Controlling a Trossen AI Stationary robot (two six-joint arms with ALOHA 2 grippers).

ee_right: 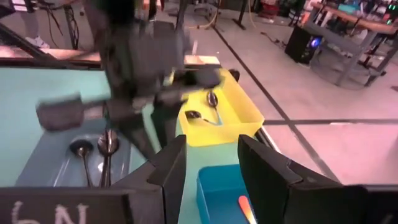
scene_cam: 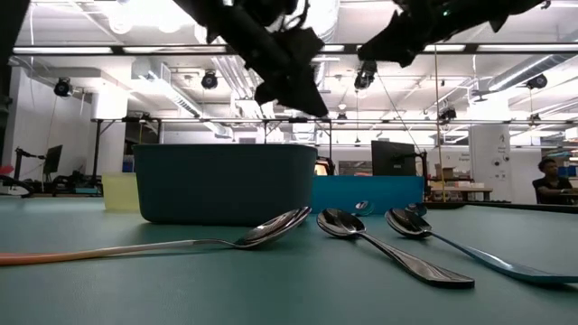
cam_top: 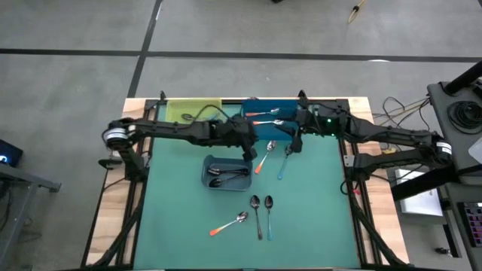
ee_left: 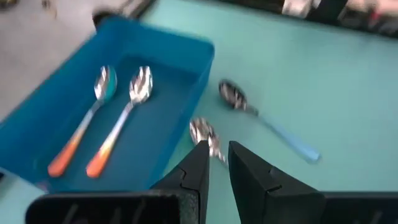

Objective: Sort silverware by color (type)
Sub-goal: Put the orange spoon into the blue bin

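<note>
Five spoons lie loose on the mat from above, three [cam_top: 258, 207] near the front. From table height, their slick bowls [scene_cam: 274, 227] look hard to pinch; thin stiff handles suit better. Left gripper [ee_left: 217, 163] hangs nearly closed over one spoon [ee_left: 205, 133]. Right gripper [ee_right: 211, 163] is open, empty.

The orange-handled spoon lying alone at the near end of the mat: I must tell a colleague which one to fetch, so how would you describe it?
Start at the grey bin in the middle of the green mat. Nearer the table's front edge lie three loose spoons. The orange-handled spoon is the one nearest the left arm's side, lying slanted; the all-metal spoon and the blue-handled spoon beside it lie straight.
</note>
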